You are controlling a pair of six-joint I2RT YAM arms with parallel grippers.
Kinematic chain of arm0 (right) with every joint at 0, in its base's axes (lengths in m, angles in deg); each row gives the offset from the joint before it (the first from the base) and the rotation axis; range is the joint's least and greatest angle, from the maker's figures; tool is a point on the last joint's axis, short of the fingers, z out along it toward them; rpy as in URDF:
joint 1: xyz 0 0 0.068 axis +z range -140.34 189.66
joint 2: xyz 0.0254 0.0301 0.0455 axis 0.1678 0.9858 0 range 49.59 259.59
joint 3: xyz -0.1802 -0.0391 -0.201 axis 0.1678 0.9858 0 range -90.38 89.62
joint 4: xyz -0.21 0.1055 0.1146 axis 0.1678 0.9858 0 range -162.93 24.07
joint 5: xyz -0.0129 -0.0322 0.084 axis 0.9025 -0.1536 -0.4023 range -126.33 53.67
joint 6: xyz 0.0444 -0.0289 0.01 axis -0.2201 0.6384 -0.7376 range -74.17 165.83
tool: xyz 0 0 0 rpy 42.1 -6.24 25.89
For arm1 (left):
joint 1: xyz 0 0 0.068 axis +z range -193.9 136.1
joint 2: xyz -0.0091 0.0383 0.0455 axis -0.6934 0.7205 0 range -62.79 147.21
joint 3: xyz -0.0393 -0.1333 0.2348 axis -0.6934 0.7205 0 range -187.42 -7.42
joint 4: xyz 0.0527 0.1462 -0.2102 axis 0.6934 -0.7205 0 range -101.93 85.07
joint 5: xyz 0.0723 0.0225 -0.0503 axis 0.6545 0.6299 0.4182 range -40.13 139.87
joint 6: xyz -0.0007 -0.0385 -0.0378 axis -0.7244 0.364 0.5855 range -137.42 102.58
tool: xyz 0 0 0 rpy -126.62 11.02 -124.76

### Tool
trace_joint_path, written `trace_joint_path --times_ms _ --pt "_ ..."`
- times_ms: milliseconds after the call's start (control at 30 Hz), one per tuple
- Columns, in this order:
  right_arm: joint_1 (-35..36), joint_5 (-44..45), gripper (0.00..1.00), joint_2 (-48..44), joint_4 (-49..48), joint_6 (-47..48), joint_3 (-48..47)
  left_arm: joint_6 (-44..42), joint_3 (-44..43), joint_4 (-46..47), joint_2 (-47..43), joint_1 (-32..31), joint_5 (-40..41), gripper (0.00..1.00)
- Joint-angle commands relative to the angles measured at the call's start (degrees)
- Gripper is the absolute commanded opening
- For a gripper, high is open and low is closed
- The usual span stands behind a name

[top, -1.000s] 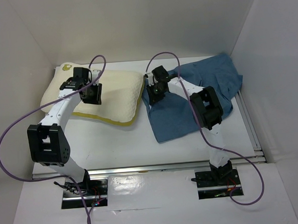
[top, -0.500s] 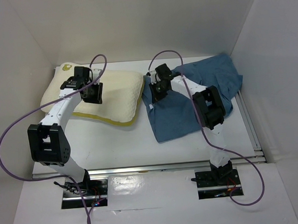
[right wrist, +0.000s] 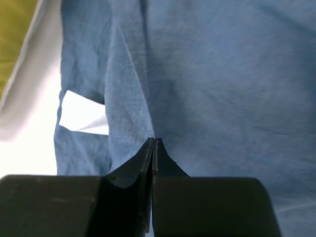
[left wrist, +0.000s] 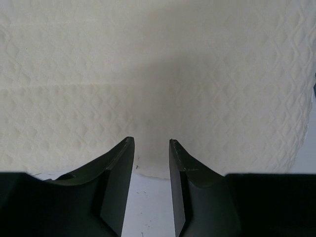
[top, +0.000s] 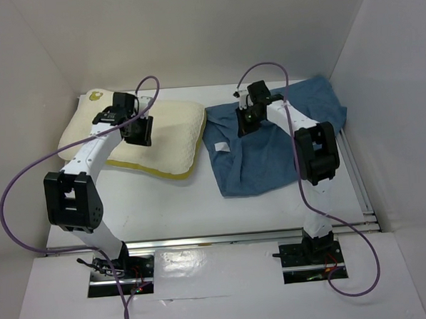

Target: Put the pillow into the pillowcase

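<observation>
The cream pillow (top: 172, 129) lies at the back left, with a yellow band along its near edge and a yellow mark at its far left corner. My left gripper (top: 138, 133) hovers over it, open. In the left wrist view, the left gripper (left wrist: 150, 142) has bare table between its fingers and the quilted pillow (left wrist: 158, 74) just ahead. The dusty-blue pillowcase (top: 270, 160) lies wrinkled at the right. My right gripper (top: 248, 120) is shut on a raised fold of it. In the right wrist view that ridge of pillowcase (right wrist: 222, 74) runs up from the right gripper (right wrist: 155, 140).
A white tag (top: 223, 147) shows on the cloth's left part, the same tag (right wrist: 84, 116) left of the fold. White walls close in the back and both sides. A metal rail (top: 203, 240) runs along the near edge. Purple cables loop off both arms.
The right gripper shut on the cloth, then moved right and toward the back, pulling up a fold and uncovering more of the white tag. The left arm shifted slightly right over the pillow.
</observation>
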Motion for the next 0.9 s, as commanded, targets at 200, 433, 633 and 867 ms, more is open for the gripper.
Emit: trace_joint_path --times_ms 200,433,633,867 --pt "1.04 -8.98 0.26 1.46 3.97 -0.38 -1.33 0.78 -0.80 0.41 -0.64 -0.27 0.14 0.46" --pt "1.04 -11.53 0.39 2.69 4.59 -0.39 -1.86 0.26 -0.09 1.02 -1.18 -0.27 1.19 0.46" --pt "2.18 -12.76 0.44 3.21 5.12 -1.52 -2.92 0.26 0.96 1.02 -1.18 -0.27 1.20 0.46" --pt "5.07 -8.64 0.45 4.36 4.06 -2.06 -3.45 0.26 0.97 1.02 -1.70 -0.27 1.20 0.46"
